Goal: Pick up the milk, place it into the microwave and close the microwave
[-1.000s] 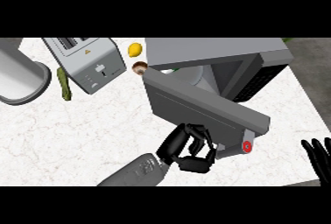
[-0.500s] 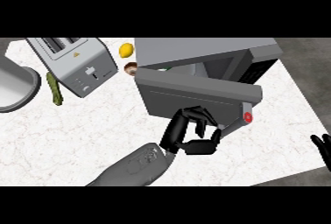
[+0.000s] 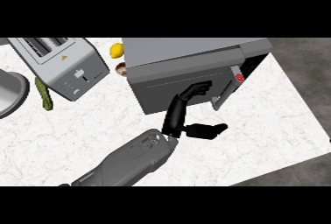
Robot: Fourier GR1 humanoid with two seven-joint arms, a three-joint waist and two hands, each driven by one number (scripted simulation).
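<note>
Under the left hand (image 3: 177, 114), which looks like matt black plastic, the counter (image 3: 258, 131) is smooth white marble with faint veins. The microwave (image 3: 181, 65) at its fingertips looks like dull grey metal (as does the toaster (image 3: 65, 63) further left).

Microwave door (image 3: 184, 89) now nearly shut, left hand (image 3: 184, 111) uncurled, fingertips against it; right hand gone from view.

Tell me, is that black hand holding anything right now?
No, nothing is held. The left hand is open, its fingers bent, their tips against the microwave door, which is almost shut. The right hand is out of view.
</note>
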